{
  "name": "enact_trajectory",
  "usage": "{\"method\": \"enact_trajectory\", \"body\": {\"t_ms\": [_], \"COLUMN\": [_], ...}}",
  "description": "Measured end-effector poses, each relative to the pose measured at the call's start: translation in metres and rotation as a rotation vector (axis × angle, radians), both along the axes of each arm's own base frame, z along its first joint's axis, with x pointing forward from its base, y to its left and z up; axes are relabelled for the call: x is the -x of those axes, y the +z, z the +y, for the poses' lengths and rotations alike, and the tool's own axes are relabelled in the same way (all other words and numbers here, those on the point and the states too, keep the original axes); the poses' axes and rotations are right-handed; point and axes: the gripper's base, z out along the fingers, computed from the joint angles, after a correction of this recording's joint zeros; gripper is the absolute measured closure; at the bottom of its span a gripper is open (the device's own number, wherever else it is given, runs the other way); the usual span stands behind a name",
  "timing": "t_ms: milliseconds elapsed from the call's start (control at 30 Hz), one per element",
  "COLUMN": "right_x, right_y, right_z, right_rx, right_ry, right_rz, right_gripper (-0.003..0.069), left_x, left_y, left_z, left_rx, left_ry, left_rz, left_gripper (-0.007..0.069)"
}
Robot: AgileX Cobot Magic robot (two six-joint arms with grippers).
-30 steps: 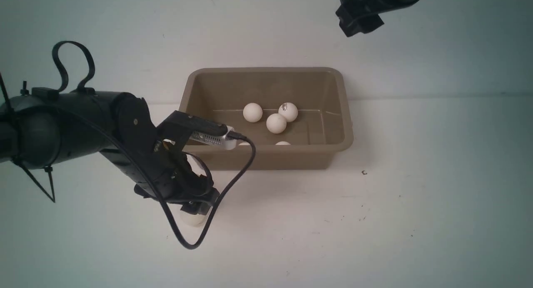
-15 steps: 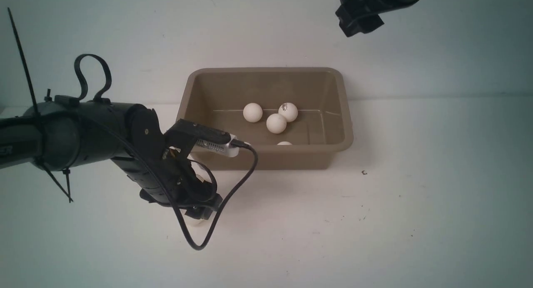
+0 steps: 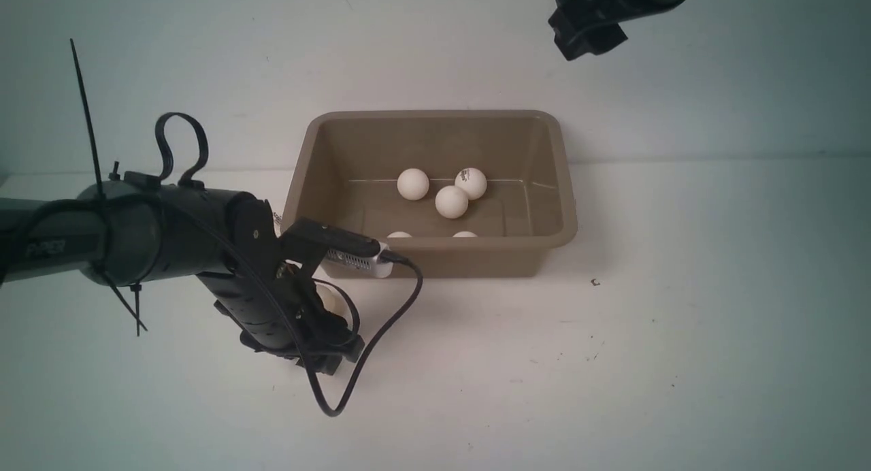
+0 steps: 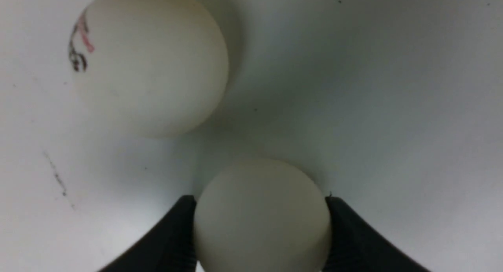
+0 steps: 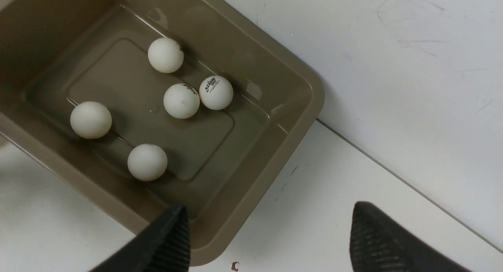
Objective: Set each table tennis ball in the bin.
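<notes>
A plain white table tennis ball [image 4: 261,225] sits between the two black fingers of my left gripper [image 4: 260,201], and both fingers touch its sides. It rests on the white table in front of the bin's near left corner. Just beyond it lies a second ball [image 4: 149,63] with a red-and-black logo. In the front view my left gripper [image 3: 325,354] points down at the table, and one ball [image 3: 331,301] shows through a gap in it. The taupe bin [image 3: 435,114] holds several balls [image 3: 451,201]. My right gripper [image 5: 271,225] hangs open and empty above the bin's [image 5: 298,118] far right corner.
The left wrist camera's black cable [image 3: 381,335] loops down onto the table in front of the bin. The right arm [image 3: 588,22] is high at the top edge of the front view. A small dark speck [image 3: 595,282] lies to the right of the bin.
My left arm has dropped lower. Its fingers have closed in onto the plain ball. The right arm has not moved.
</notes>
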Motion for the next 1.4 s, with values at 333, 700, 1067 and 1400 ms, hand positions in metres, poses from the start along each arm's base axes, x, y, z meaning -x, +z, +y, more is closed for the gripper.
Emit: {"method": "enact_trajectory", "body": {"t_ms": [333,700,1067,1400], "right_x": [-0.001,0.000,0.000,0.000], "right_y": [0.000,0.000,-0.002,-0.002], "right_z": [0.000,0.000,0.002,0.002], "right_rx": [0.002,0.000,-0.016,-0.015], "right_ry": [0.000,0.001,0.008,0.007], "right_rz": [-0.008,-0.002,0.021,0.021], "right_gripper": [0.0162,0.0162,0.0162,0.0162], "left_x": [0.026,-0.048,-0.123,-0.125], "left_y": [0.063,0.167,0.086,0.098], "left_z": [-0.004,-0.031,-0.059,-0.065], "left_rx": [0.017,0.039,-0.069,-0.034], "left_ry": [-0.060,-0.098,-0.151,-0.226], "left_rz": [-0.028,-0.388,-0.134,-0.126], "left_gripper": [0.0272,0.0272,0.0272,0.0068]}}
